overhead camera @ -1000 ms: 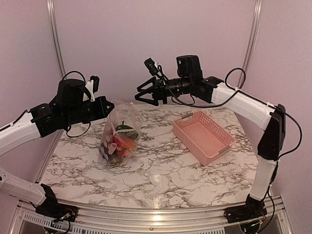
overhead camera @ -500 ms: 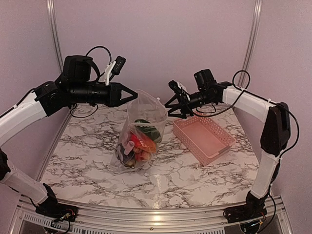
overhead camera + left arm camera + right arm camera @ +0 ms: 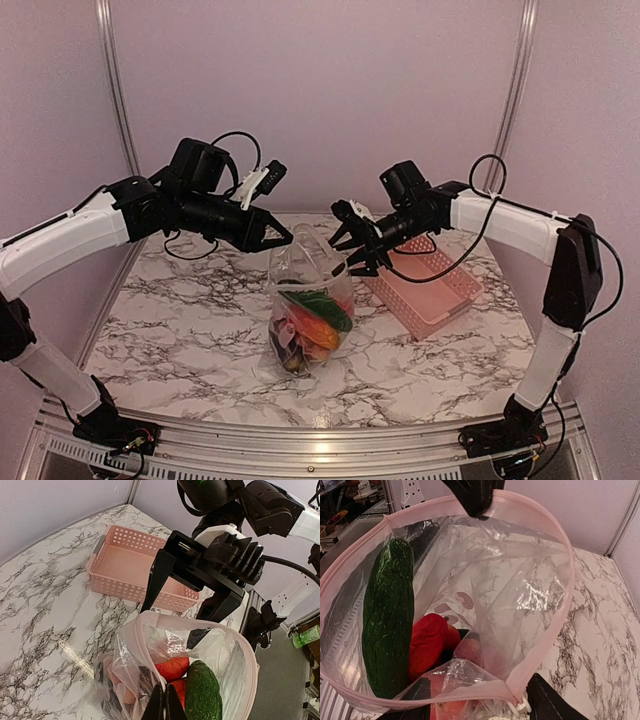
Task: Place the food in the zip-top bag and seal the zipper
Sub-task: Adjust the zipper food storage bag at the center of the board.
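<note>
The clear zip-top bag (image 3: pixel 310 315) stands on the table with its mouth open. Inside lie a long green cucumber (image 3: pixel 387 615), red fruits (image 3: pixel 427 642) and other food pieces. My left gripper (image 3: pixel 283 240) is shut on the bag's rim, holding it up; the left wrist view shows its tips (image 3: pixel 162 705) pinching the plastic. The zipper (image 3: pixel 555 550), a pinkish strip, rings the mouth. My right gripper (image 3: pixel 352 243) is open at the opposite end of the mouth. In the right wrist view its jaws (image 3: pixel 475 705) straddle the zipper's corner without closing on it.
The pink basket (image 3: pixel 430 285) lies empty on the table to the right of the bag, under my right arm; it also shows in the left wrist view (image 3: pixel 130 570). Marble tabletop (image 3: pixel 180 320) lies all around the bag.
My left gripper has carried the bag right and toward the front of the table. My right gripper has come down and right from the back to the bag's mouth.
</note>
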